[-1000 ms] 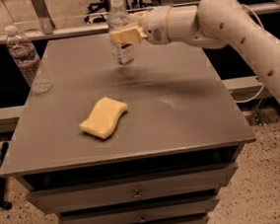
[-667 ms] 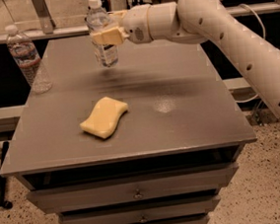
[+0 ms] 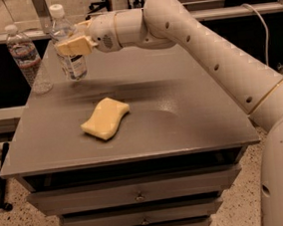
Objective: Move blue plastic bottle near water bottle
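Observation:
The blue plastic bottle (image 3: pixel 70 57) is clear and smooth, with a white cap and a white label with dark print. My gripper (image 3: pixel 73 44) is shut on its middle and holds it upright just above the grey table top (image 3: pixel 181 106), towards the far left. The water bottle (image 3: pixel 26 58) is ribbed, with a white cap and a dark reddish band. It stands upright at the table's far left edge, a short way left of the held bottle.
A yellow sponge (image 3: pixel 105 118) lies on the table in front of the held bottle. My white arm (image 3: pixel 211 53) reaches in from the right across the far side. Drawers (image 3: pixel 134 198) sit below the front edge.
My gripper has carried the blue plastic bottle leftwards across the back of the table, closer to the water bottle. The sponge and water bottle have not moved.

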Available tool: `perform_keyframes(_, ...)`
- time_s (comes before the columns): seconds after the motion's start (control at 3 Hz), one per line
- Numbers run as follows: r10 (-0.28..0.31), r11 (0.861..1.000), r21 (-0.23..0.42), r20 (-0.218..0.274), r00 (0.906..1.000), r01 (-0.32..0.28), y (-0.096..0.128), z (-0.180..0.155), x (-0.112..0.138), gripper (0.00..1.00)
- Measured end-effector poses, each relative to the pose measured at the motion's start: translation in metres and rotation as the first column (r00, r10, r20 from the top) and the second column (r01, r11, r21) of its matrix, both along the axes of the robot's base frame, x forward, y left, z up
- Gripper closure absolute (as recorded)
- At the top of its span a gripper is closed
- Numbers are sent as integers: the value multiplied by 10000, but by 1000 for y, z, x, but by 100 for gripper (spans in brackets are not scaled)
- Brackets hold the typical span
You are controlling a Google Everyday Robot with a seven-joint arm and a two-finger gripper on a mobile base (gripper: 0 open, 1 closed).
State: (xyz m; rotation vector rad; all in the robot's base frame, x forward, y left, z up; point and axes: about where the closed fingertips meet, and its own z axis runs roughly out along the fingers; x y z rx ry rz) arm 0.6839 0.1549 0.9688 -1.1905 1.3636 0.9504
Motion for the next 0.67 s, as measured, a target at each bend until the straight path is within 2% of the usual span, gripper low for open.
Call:
perform_keyframes(0.33, 464, 9989, 134, -350, 9983, -460, 22, -11, -9, 100)
perform_keyframes(0.67, 749, 9972, 36, -347, 9966, -749, 33, -20, -10, 85)
